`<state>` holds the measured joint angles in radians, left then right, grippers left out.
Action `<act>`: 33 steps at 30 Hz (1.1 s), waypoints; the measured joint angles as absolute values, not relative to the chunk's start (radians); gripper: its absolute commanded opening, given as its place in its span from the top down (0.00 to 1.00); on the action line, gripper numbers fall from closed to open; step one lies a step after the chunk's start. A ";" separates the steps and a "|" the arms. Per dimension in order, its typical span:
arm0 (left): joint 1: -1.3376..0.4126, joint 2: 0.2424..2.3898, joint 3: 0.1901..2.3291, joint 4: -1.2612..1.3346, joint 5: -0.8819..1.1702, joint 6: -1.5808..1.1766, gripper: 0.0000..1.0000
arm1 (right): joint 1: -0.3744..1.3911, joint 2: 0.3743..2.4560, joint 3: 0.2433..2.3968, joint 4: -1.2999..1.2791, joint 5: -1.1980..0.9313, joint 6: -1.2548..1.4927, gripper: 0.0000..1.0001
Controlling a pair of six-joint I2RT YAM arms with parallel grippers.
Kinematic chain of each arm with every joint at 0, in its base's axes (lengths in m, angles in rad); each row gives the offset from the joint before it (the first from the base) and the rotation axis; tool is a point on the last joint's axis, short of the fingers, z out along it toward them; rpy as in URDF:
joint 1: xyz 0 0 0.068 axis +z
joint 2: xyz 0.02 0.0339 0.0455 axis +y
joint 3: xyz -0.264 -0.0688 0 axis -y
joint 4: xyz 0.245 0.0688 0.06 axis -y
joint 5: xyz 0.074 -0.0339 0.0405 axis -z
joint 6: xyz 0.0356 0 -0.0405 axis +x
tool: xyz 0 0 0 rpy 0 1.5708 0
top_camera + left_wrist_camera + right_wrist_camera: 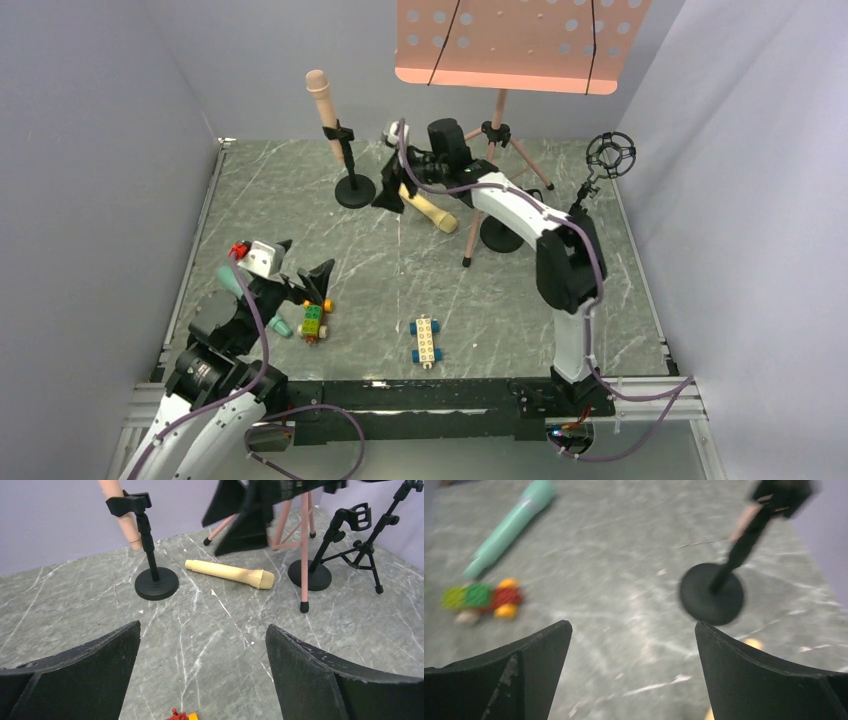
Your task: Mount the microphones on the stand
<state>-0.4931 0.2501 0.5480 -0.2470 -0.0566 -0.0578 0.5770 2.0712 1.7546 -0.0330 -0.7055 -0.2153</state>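
Note:
The pink microphone stands clipped in a small black stand at the back; it also shows in the left wrist view. The pale yellow microphone lies flat on the table beside that stand, and shows in the left wrist view. The teal-green microphone lies near left, partly under my left arm; it shows in the right wrist view. My right gripper is open and empty, hovering over the yellow microphone's thin end. My left gripper is open and empty, above the table near left.
A second black stand with an empty clip stands right of the yellow microphone. A tripod stand with a ring mount is at the back right. A pink music stand is behind. Two toy brick cars lie at the front.

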 measured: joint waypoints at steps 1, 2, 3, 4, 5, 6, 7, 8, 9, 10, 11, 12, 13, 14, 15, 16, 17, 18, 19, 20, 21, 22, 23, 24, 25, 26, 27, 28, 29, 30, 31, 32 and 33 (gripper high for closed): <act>-0.493 0.260 0.557 -0.252 -0.054 -0.066 0.01 | 0.575 2.028 1.716 -0.084 -0.748 -0.257 0.00; -0.493 0.270 0.562 -0.255 -0.051 -0.072 0.01 | 0.576 1.982 1.670 -0.138 -0.794 -0.303 0.00; -0.493 0.283 0.566 -0.256 -0.050 -0.077 0.01 | 0.578 1.934 1.626 -0.194 -0.836 -0.350 0.00; -0.493 0.292 0.567 -0.255 -0.049 -0.082 0.01 | 0.580 1.897 1.593 -0.238 -0.866 -0.389 0.00; -0.493 0.309 0.567 -0.251 -0.047 -0.093 0.01 | 0.584 1.849 1.553 -0.290 -0.897 -0.434 0.00; -0.493 0.326 0.567 -0.249 -0.045 -0.100 0.01 | 0.585 1.799 1.517 -0.349 -0.919 -0.476 0.00; -0.493 0.344 0.567 -0.245 -0.041 -0.106 0.01 | 0.587 1.761 1.494 -0.398 -0.929 -0.511 0.00; -0.493 0.375 0.574 -0.245 -0.033 -0.118 0.01 | 0.592 1.708 1.468 -0.463 -0.931 -0.562 0.00; -0.493 0.403 0.580 -0.242 -0.026 -0.126 0.01 | 0.592 1.673 1.455 -0.505 -0.928 -0.595 0.00; -0.491 0.439 0.594 -0.243 -0.018 -0.133 0.01 | 0.589 1.628 1.438 -0.551 -0.919 -0.635 0.00; -0.487 0.474 0.611 -0.244 -0.007 -0.139 0.01 | 0.582 1.583 1.421 -0.588 -0.909 -0.669 0.00; -0.477 0.521 0.636 -0.241 0.014 -0.146 0.01 | 0.572 1.534 1.398 -0.621 -0.895 -0.701 0.00; -0.465 0.557 0.656 -0.235 0.034 -0.152 0.01 | 0.555 1.486 1.377 -0.657 -0.887 -0.728 0.00; -0.451 0.584 0.672 -0.226 0.054 -0.155 0.01 | 0.535 1.444 1.361 -0.690 -0.878 -0.750 0.00; -0.432 0.617 0.691 -0.219 0.081 -0.158 0.01 | 0.508 1.407 1.351 -0.724 -0.872 -0.770 0.00; -0.414 0.644 0.707 -0.212 0.107 -0.159 0.01 | 0.475 1.372 1.343 -0.756 -0.869 -0.788 0.00; -0.398 0.670 0.723 -0.206 0.128 -0.158 0.01 | 0.440 1.341 1.333 -0.779 -0.868 -0.802 0.00; -0.387 0.692 0.739 -0.206 0.144 -0.152 0.01 | 0.406 1.312 1.319 -0.794 -0.869 -0.810 0.00; -0.380 0.713 0.755 -0.207 0.156 -0.140 0.01 | 0.372 1.282 1.301 -0.805 -0.869 -0.813 0.00; -0.379 0.730 0.767 -0.208 0.164 -0.125 0.01 | 0.340 1.253 1.280 -0.813 -0.871 -0.814 0.00; -0.379 0.740 0.775 -0.208 0.167 -0.113 0.01 | 0.318 1.231 1.262 -0.818 -0.871 -0.813 0.00; -0.379 0.750 0.781 -0.212 0.169 -0.090 0.01 | 0.281 1.200 1.238 -0.827 -0.875 -0.810 0.00; -0.379 0.752 0.783 -0.213 0.169 -0.075 0.01 | 0.258 1.180 1.226 -0.836 -0.878 -0.807 0.00; -0.379 0.752 0.783 -0.219 0.168 -0.058 0.01 | 0.228 1.161 1.216 -0.841 -0.884 -0.799 0.00; -0.379 0.749 0.778 -0.221 0.167 -0.035 0.01 | 0.190 1.142 1.209 -0.839 -0.888 -0.784 0.00; -0.379 0.741 0.765 -0.220 0.164 -0.014 0.01 | 0.149 1.126 1.203 -0.835 -0.888 -0.766 0.00; -0.379 0.729 0.748 -0.219 0.161 0.004 0.01 | 0.106 1.112 1.198 -0.829 -0.888 -0.746 0.00; -0.379 0.719 0.731 -0.221 0.160 0.017 0.01 | 0.060 1.099 1.191 -0.818 -0.894 -0.725 0.00; -0.378 0.709 0.719 -0.229 0.160 0.032 0.01 | 0.014 1.089 1.182 -0.804 -0.904 -0.704 0.00; -0.378 0.704 0.712 -0.242 0.160 0.046 0.01 | -0.027 1.081 1.172 -0.789 -0.919 -0.685 0.00; -0.378 0.702 0.711 -0.257 0.160 0.062 0.01 | -0.073 1.073 1.158 -0.767 -0.939 -0.662 0.00; -0.378 0.701 0.711 -0.261 0.159 0.071 0.01 | -0.126 1.064 1.132 -0.729 -0.972 -0.629 0.00; -0.378 0.698 0.711 -0.262 0.157 0.082 0.01 | -0.156 1.058 1.110 -0.702 -0.989 -0.607 0.00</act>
